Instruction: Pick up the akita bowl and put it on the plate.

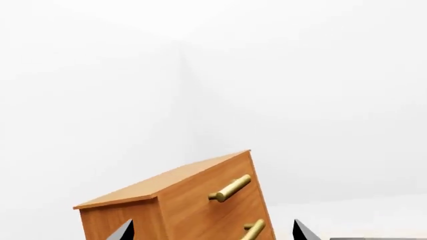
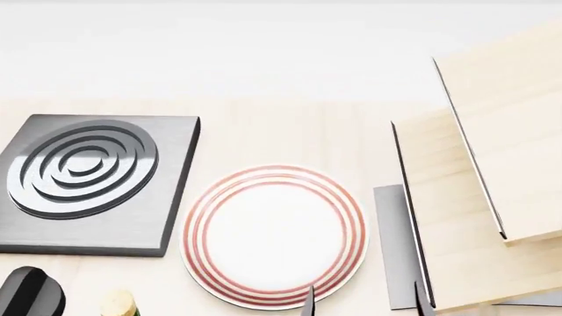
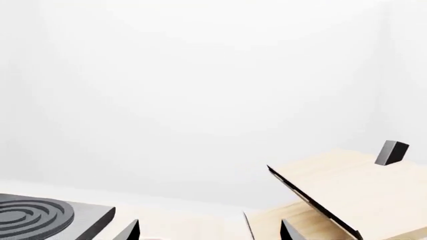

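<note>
the pale wooden table (image 2: pixel 290 125) is carrying a light wooden rack (image 2: pixel 491 197) at right, a dark square burner (image 2: pixel 88 187) at left and the flat red-ringed plate (image 2: pixel 274 236) at lower centre, lying bare. the bowl is showing nowhere, so everything seems left to do. the right pincer (image 3: pixel 208 231) and left pincer (image 1: pixel 212 232) are both standing apart, empty.

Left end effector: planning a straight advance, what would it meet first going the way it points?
Probably the wooden cabinet with brass handles, framed between the left end effector fingertips; depth is unclear.
</note>
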`<state>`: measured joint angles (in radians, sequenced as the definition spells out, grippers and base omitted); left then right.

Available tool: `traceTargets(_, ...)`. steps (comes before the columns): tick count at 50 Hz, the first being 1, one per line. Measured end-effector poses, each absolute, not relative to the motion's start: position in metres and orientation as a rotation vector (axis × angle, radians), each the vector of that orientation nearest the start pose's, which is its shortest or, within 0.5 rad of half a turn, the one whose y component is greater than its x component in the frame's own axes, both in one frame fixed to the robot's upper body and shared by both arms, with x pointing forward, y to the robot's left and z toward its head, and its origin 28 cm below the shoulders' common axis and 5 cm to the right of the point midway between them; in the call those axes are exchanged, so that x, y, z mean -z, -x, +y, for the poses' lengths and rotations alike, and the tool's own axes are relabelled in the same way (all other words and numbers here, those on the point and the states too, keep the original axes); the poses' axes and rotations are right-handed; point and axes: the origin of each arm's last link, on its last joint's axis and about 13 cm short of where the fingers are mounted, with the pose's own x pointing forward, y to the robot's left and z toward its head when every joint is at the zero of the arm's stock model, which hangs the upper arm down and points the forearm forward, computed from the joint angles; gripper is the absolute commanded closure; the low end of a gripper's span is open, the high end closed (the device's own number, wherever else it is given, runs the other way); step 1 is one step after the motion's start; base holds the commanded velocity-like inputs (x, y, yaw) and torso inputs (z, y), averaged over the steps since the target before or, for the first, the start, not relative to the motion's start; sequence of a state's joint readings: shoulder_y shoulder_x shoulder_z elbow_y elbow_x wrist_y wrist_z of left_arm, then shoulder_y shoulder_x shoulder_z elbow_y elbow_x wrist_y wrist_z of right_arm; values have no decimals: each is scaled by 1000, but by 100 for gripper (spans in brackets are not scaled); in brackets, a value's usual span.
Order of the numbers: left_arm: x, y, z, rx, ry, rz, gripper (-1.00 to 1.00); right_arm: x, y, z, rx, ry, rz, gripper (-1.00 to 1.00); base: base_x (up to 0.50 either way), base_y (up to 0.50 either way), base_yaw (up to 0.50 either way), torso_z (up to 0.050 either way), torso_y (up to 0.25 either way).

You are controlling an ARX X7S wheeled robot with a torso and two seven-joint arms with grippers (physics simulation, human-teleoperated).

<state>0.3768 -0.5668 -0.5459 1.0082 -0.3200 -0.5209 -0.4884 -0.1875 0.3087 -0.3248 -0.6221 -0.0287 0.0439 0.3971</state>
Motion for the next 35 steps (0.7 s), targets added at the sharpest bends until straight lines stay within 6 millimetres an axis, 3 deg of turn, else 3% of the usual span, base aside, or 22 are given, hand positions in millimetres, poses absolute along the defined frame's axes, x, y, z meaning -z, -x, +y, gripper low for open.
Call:
traceTargets(21, -182, -123, 328, -504, -437, -213, -100, -93, -152, -78, -32, 124, -359, -100, 0, 0, 0, 0, 0)
traceTargets(35, -172, -126, 335, -483, -411, -102, -100, -90, -154, -77, -35, 129, -351, -100, 0, 0, 0, 0, 0)
